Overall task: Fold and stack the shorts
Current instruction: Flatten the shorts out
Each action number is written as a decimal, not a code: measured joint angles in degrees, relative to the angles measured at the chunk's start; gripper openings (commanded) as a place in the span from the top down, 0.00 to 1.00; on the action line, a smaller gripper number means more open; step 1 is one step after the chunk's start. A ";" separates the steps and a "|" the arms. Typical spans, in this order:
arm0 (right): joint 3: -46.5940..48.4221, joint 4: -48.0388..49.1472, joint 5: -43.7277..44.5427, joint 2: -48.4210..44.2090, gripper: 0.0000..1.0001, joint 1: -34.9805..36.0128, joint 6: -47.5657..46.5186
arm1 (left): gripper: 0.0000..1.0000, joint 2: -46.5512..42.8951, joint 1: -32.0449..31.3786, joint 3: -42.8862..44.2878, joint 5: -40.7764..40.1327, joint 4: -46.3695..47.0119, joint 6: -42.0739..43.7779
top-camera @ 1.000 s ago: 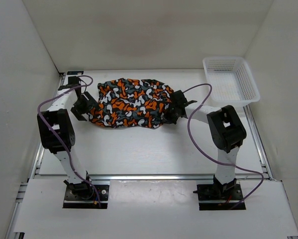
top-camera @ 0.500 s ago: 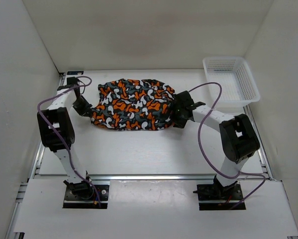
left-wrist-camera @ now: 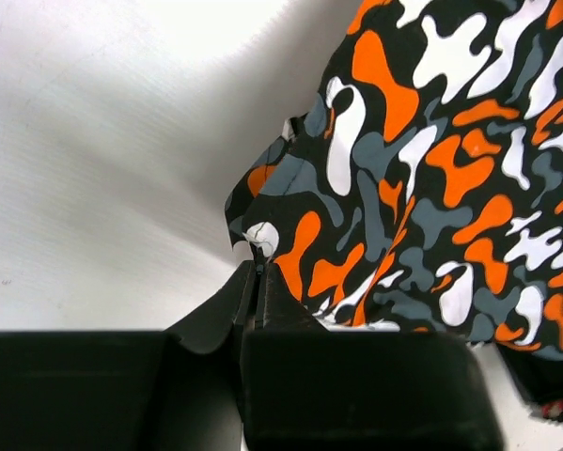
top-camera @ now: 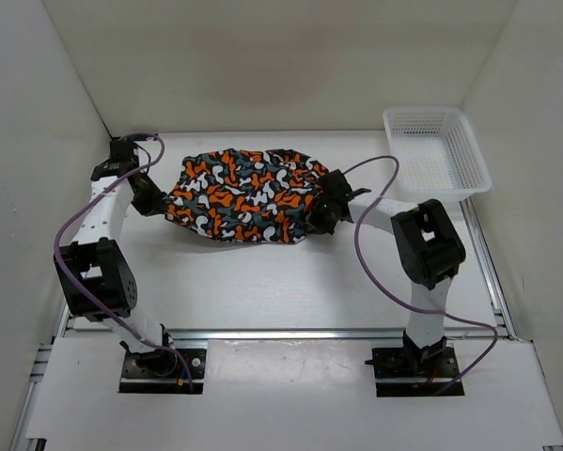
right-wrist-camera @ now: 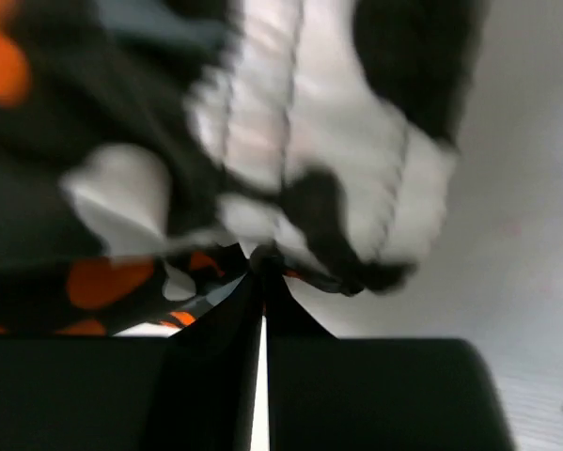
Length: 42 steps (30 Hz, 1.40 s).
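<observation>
White counter [top-camera: 262, 277] inside a white-walled enclosure, with metal rails along its left, right and near edges. A white mesh basket [top-camera: 438, 150] sits at upper right of the top view, well apart from the cloth, and purple cables loop off both arms. The shorts [top-camera: 243, 194] lie bunched at upper centre, long axis left-right, waist end not distinguishable. The left hand [top-camera: 152, 200] pinches their left edge and the right hand [top-camera: 320, 209] their right edge, fingers pressed together on fabric.

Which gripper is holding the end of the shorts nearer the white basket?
The right gripper: it pinches the end of the shorts that faces the basket, while the left gripper pinches the opposite end.
</observation>
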 measured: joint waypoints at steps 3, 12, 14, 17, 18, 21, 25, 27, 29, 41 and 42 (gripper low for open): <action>7.85 -3.43 1.46 3.26 1.00 -0.68 -2.05 | 0.90 1.09 0.00 2.95 0.15 -3.13 0.37; 34.07 -12.50 1.92 -1.42 1.00 -9.57 -13.62 | 0.90 6.45 -1.14 36.24 4.33 -10.10 0.66; 32.89 -13.64 2.14 -7.08 1.00 -10.16 -15.34 | 0.90 3.32 -1.53 35.58 5.70 -9.62 0.55; 24.74 -13.35 2.75 -17.38 1.00 -10.10 -17.18 | 0.90 -5.40 -1.51 23.93 7.10 -6.82 0.09; 20.26 -13.35 2.95 -21.31 1.00 -9.99 -17.62 | 0.90 -8.55 -1.57 18.75 7.50 -6.47 -0.09; 5.99 -14.71 4.17 -31.04 1.00 -9.88 -18.16 | 0.76 -19.28 -2.89 -1.95 8.48 -4.59 -1.09; -10.88 -20.28 8.90 -39.12 0.29 -10.73 -17.92 | 0.23 -27.10 -3.65 -22.49 7.52 -6.64 -1.64; -13.44 -23.93 11.21 -39.71 0.25 -11.85 -17.99 | 0.23 -26.88 -3.43 -25.24 7.30 -8.24 -2.23; -13.11 -25.97 13.09 -39.69 0.33 -12.41 -18.03 | 0.29 -26.51 -3.45 -24.83 7.28 -7.61 -2.29; -23.37 -25.22 7.63 -52.15 0.46 -13.75 -11.85 | 0.24 -28.30 -8.70 -33.31 10.73 -4.94 -7.61; -25.33 -25.11 6.34 -52.43 0.45 -13.88 -11.13 | 0.24 -28.70 -10.27 -34.95 10.93 -4.94 -8.76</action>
